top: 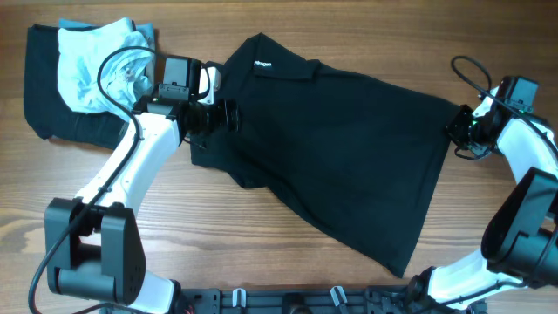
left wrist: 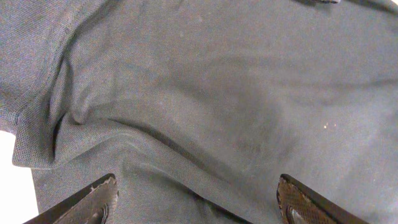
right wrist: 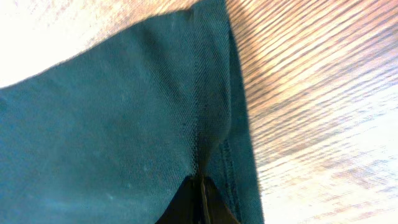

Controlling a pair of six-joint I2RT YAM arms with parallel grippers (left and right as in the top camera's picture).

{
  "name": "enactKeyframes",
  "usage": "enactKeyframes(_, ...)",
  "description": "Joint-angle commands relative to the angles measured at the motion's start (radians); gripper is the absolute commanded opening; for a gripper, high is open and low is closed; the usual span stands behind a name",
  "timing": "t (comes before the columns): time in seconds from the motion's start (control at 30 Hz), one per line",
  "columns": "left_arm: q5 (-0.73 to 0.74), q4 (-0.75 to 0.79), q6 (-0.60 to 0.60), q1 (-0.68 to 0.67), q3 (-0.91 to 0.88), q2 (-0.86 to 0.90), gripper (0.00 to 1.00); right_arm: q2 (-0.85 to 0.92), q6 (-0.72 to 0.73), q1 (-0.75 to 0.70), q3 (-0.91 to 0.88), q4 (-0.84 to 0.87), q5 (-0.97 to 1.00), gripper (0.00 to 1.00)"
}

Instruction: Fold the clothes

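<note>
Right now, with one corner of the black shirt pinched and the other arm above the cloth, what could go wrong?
1. The right fingers pinch only the hem edge of the polo shirt; a pull could slip it free.
2. The left fingers stand open over wrinkled cloth, so closing may gather extra layers.
3. The shirt lies askew on the table, so a fold may come out uneven.

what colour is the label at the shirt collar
White. The label stands out against the black shirt, best in the overhead view.
</note>
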Motion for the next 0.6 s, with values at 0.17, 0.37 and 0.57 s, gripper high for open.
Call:
enactKeyframes(0.17, -0.002, 0.000, 0.012, -0.013, -0.005, 0.000, 0.82, -0.028, 0.001, 0.000, -0.008, -0.012, 0.100, 0.67)
enactKeyframes(0.37, -0.003, 0.003, 0.012, -0.013, -0.005, 0.000, 0.83, -0.023, 0.038, 0.000, -0.009, 0.044, 0.087, 0.29)
enactKeyframes(0.57, -0.003, 0.004, 0.012, -0.013, -0.005, 0.000, 0.69, 0.021, 0.055, 0.001, -0.013, -0.013, -0.031, 0.04)
